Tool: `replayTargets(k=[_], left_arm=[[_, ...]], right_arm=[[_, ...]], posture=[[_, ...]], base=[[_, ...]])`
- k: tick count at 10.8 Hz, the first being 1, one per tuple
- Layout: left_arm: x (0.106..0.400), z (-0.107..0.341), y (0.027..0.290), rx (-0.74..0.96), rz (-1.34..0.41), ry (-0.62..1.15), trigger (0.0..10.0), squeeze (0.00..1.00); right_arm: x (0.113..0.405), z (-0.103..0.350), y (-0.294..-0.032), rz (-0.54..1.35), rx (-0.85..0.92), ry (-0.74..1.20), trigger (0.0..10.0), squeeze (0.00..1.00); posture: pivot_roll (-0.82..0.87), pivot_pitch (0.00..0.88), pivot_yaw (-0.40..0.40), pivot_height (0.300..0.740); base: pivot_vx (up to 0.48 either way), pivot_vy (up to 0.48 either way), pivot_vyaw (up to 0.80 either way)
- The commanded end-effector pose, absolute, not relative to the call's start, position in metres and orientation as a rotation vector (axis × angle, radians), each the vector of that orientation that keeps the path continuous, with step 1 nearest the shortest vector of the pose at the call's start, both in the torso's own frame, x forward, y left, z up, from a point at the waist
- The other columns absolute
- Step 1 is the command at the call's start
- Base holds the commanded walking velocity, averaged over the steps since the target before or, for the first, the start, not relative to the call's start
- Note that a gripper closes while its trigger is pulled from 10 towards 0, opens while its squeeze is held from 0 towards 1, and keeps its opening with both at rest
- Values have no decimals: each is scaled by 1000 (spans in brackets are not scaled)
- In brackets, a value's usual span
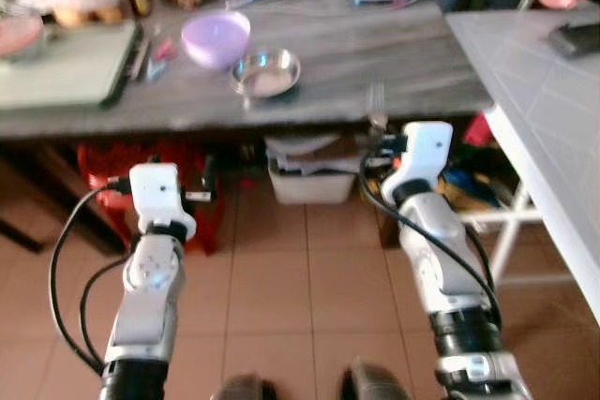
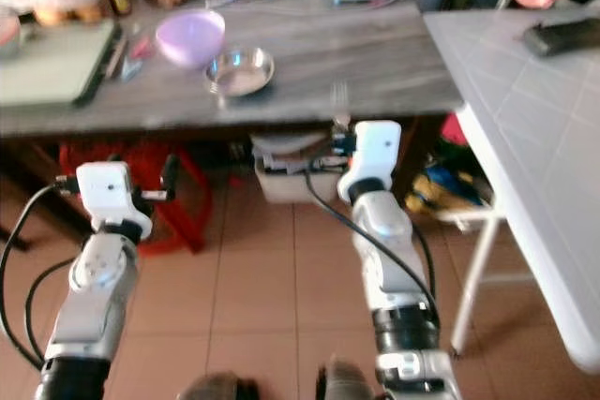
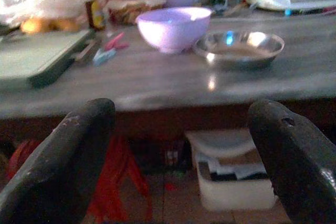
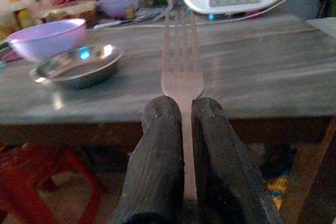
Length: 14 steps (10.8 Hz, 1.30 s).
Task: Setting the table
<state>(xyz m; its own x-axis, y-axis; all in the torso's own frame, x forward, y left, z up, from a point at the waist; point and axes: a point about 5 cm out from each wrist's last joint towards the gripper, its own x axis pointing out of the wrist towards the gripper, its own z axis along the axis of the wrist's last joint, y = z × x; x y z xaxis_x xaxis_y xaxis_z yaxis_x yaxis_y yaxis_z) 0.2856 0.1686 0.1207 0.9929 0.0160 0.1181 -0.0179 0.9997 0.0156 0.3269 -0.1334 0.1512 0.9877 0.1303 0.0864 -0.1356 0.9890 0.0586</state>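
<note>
Fork (image 4: 181,61) sits pinched between the closed black fingers (image 4: 157,150) of the right gripper (image 4: 182,109), tines pointing at the grey table (image 1: 394,53) and held just short of its front edge. On that table the metal dish (image 1: 266,73) lies touching the purple bowl (image 1: 216,37) — both well to the fork's left. Left gripper (image 3: 181,129) hangs below the table's edge, fingers spread wide — nothing between them
</note>
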Motion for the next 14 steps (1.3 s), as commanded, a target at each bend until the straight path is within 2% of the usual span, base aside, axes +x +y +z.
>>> replayTargets(k=[1, 6, 10, 12, 14], left_arm=[[281, 121, 172, 12, 38, -111, 10000, 0], [274, 116, 172, -3, 45, -81, 10000, 0], [268, 107, 174, -5, 64, -59, 10000, 0], [267, 107, 178, 9, 70, -57, 10000, 0], [270, 110, 181, 16, 71, -67, 10000, 0]], right_arm=[[326, 150, -144, 89, 48, -87, 0, 0], [330, 148, -158, 33, 21, -80, 0, 0], [327, 138, -172, -25, 16, -57, 0, 0], [328, 135, -177, -50, 29, -43, 0, 0], [343, 141, -172, -57, 90, -44, 0, 0]], posture=[[-18, 136, 61, 740], [-15, 134, 48, 740], [-12, 111, 31, 740], [-11, 115, 36, 740], [-5, 119, 57, 740]], base=[[480, 0, 0], [469, 0, 0], [323, 331, 0], [0, 0, 0], [0, 0, 0]])
